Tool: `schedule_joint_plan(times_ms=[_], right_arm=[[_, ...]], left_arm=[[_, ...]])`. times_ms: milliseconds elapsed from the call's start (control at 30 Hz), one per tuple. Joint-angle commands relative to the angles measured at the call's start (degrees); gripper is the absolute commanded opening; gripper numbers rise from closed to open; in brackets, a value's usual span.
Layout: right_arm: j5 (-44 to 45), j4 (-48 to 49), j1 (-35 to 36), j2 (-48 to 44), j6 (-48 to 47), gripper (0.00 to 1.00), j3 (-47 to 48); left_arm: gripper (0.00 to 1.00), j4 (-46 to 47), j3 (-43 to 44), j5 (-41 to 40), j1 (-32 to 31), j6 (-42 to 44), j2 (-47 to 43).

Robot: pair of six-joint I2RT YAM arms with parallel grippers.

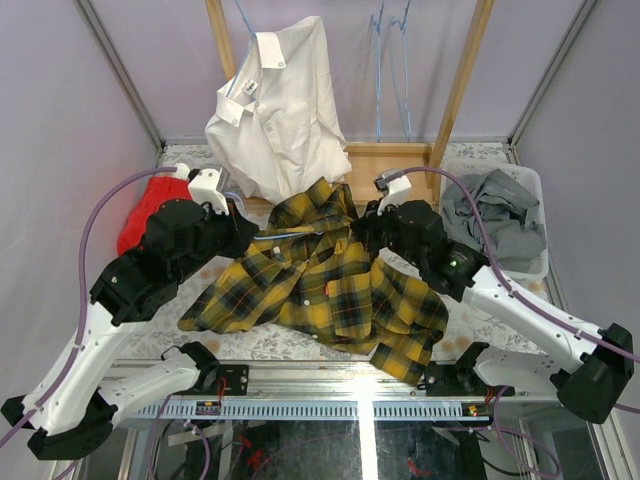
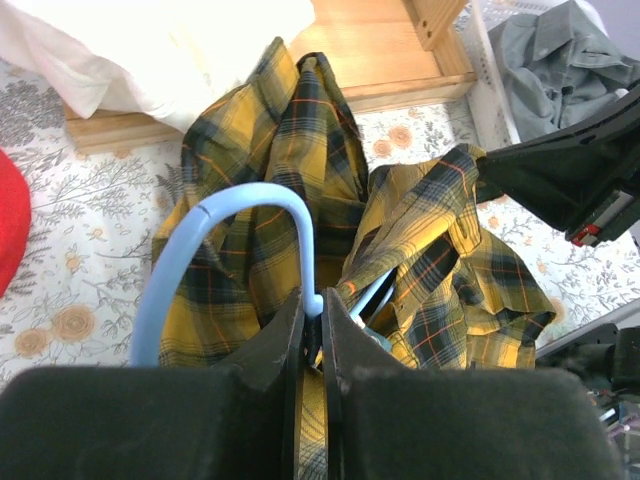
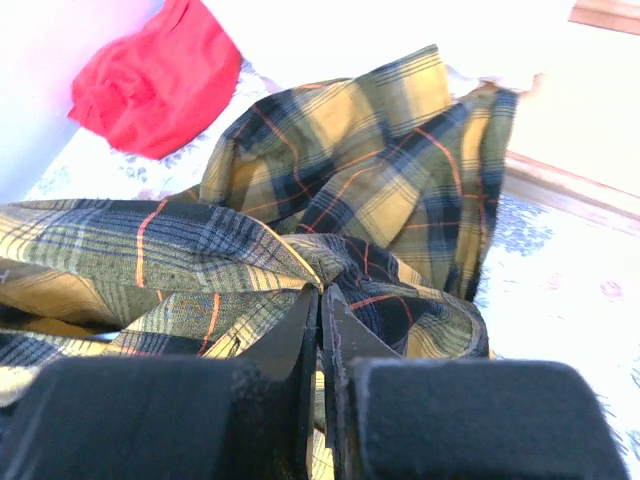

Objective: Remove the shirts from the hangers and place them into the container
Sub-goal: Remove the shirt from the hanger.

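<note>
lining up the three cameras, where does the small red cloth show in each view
Top external: small red cloth, mid-left.
Left wrist: red cloth, a sliver cut by the left edge.
Right wrist: red cloth, upper left.
Shared landmark: yellow-and-black plaid button-up shirt, central in all three views.
</note>
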Motion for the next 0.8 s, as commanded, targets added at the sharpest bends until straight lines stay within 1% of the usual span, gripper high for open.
schedule_joint_plan(times_ms=[0, 133, 300, 367, 467, 500, 533, 600, 633, 700, 767], right_arm=[[17.27, -3.83, -0.49, -2.76, 2.12, 0.00, 2.17], [19.40, -5.32, -0.48, -4.66, 3.23, 0.00, 2.71], [18.83, -3.54, -0.44, -7.27, 4.23, 0.00, 2.25], [16.77, -3.61, -0.52, -8.41, 4.10, 0.00, 2.76], [10.37, -0.50, -0.48, -10.00, 2.38, 0.01, 1.75], [11.22, -1.72, -0.44, -9.85, 2.55, 0.01, 2.07], [14.62, -4.01, -0.45, -9.11, 3.39, 0.01, 2.92], [25.64, -11.37, -0.45, -5.63, 4.98, 0.01, 5.66], [28.23, -14.45, -0.46, -3.69, 4.36, 0.01, 7.00], [30.60, -19.22, -0.44, -0.11, 2.87, 0.01, 9.39], [30.87, -21.24, -0.50, 2.43, 2.18, 0.01, 10.54]], left_arm=[[0.00, 1.76, 0.54, 3.55, 0.09, 3.40, -0.40], [0.00, -1.15, 1.50, 6.57, 0.10, 7.63, 0.92], [0.00, -3.54, 2.52, 10.09, 0.12, 11.42, 2.47], [0.00, -4.39, 2.67, 9.67, 0.14, 12.03, 3.08], [0.00, -5.16, 2.66, 9.76, 0.07, 12.80, 3.54], [0.00, -5.05, 2.59, 10.07, 0.06, 13.01, 3.40], [0.00, -4.62, 2.55, 10.55, 0.14, 13.27, 3.14], [0.00, -4.08, 2.63, 11.28, 0.03, 13.84, 2.77], [0.00, -4.00, 2.69, 11.22, 0.02, 13.81, 2.60], [0.00, -3.40, 2.54, 10.90, 0.07, 13.55, 1.87], [0.00, -1.84, 1.82, 9.76, 0.03, 12.67, 0.52]])
